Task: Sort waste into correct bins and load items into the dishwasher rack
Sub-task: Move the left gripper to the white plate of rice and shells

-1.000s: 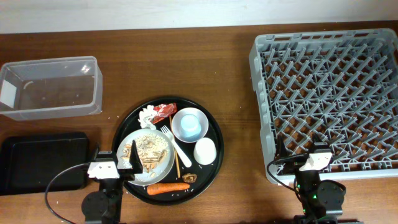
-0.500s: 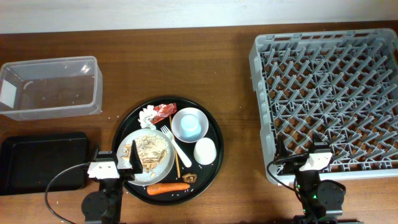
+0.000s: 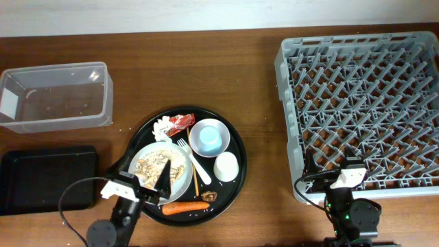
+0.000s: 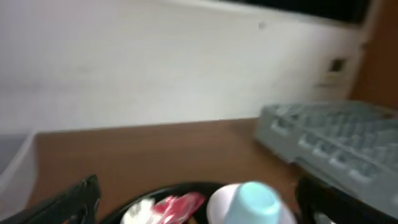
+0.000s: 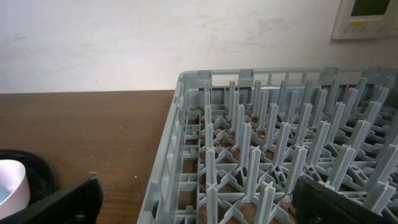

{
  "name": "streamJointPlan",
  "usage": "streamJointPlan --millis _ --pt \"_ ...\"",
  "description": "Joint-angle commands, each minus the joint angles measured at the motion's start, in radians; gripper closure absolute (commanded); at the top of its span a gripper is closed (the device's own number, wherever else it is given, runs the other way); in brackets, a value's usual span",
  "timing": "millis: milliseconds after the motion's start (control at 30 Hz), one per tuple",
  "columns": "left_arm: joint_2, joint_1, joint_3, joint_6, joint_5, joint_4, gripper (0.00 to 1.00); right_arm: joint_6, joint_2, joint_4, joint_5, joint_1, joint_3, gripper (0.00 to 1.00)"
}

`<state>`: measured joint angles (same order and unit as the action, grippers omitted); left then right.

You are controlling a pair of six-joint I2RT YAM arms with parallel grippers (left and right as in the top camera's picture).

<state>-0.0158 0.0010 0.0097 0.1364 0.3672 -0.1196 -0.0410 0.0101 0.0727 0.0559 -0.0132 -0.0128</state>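
With your left gripper (image 3: 152, 182) wide open above the white plate (image 3: 185, 173), a careless descent could have scattered its rice (image 3: 155, 163).

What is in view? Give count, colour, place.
dishwasher rack: 1, grey, right
tub: 1, clear, far left
rectangular tray: 1, black, near left
round tray: 1, black, centre
plate: 1, white, holds rice
carrot: 1, orange, tray's near edge
napkin: 1, white, tray's far edge
wrapper: 1, red, beside napkin
bowl: 1, white, holds blue cup
white cup: 1, near bowl
fork: 1, white, beside plate
chopsticks: wooden, beside fork
scraps: brown, beside carrot
left gripper: black, open above plate
right gripper: black, open above rack corner
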Motion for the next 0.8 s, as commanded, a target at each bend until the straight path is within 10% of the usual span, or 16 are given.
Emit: streamJointPlan --millis 0,300,533,700,767 --pt "0.004 -0.003 0.007 0.026 0.155 -0.040 0.01 0.008 -0.005 0.003 -0.008 0.006 0.007 0.01" --pt "-0.505 -0.003 0.488 0.017 0.195 0.284 0.01 0.008 -0.005 0.003 -0.008 0.006 0.007 0.01" --pt "-1.049 -0.003 0.796 -0.051 0.722 0.392 0.01 0.008 -0.005 0.003 -0.008 0.006 0.007 0.01" --pt "-1.067 -0.137 0.945 0.009 -0.061 0.888 0.01 0.008 -0.005 0.003 -0.008 0.006 0.007 0.01" --pt "-1.067 -0.205 0.967 0.010 -0.133 0.877 0.01 0.008 -0.005 0.003 -0.008 0.006 0.007 0.01"
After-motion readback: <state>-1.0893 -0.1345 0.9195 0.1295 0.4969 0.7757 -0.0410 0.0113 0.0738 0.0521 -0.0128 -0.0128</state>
